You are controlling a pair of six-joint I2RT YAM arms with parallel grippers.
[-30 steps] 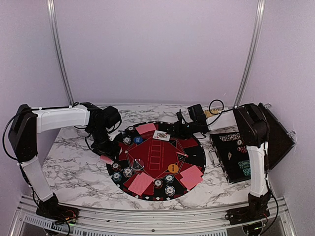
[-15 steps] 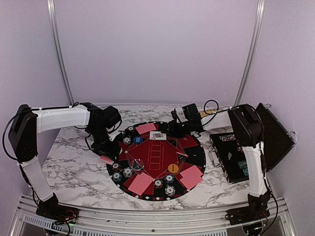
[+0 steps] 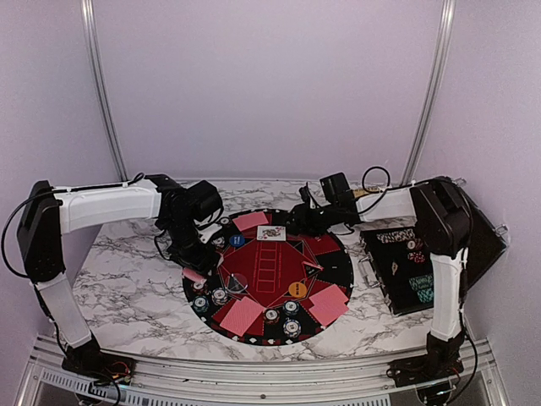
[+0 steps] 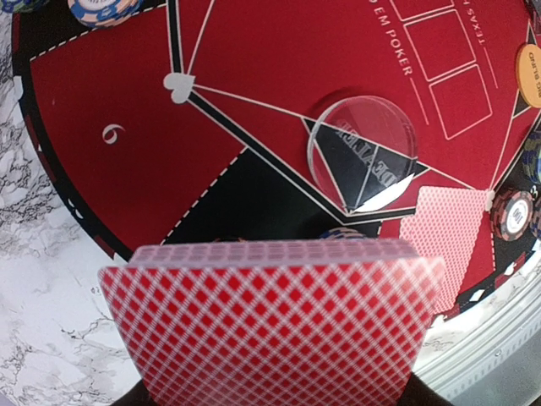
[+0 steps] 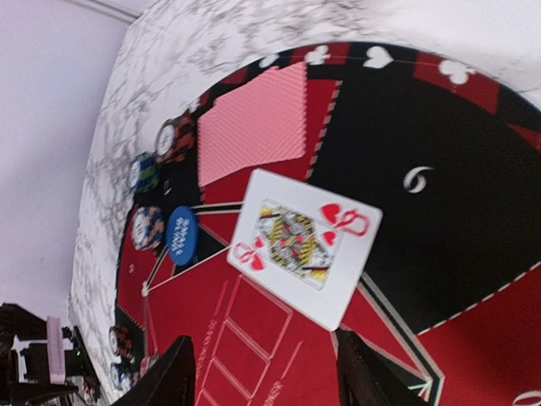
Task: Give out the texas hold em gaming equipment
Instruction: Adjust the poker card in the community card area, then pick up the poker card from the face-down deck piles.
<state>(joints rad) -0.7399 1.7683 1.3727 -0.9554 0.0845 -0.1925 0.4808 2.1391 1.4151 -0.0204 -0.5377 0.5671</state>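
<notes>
My left gripper (image 3: 196,269) is shut on a deck of red-backed playing cards (image 4: 272,326), which fills the bottom of the left wrist view and hides the fingers; it hangs over the mat's left edge. My right gripper (image 5: 266,376) stands open over the far side of the mat. A face-up queen of hearts (image 5: 304,245) lies flat just ahead of its fingers (image 5: 165,376), apart from them. Face-down cards (image 3: 251,221) (image 3: 241,315) (image 3: 328,303) lie round the mat. Poker chip stacks (image 3: 220,295) (image 3: 292,328) line its rim. A blue button (image 3: 237,240), an orange button (image 3: 297,289) and a clear button (image 4: 362,152) lie on it.
The round black-and-red mat (image 3: 334,271) covers the middle of the marble table (image 3: 127,288). A black rectangular case (image 3: 406,266) lies open at the right, close to the right arm. A metal rail (image 3: 254,372) runs along the near edge.
The right gripper has opened and drawn back, leaving the queen of hearts on the mat. The left gripper has moved right, over the mat's edge, with the deck.
</notes>
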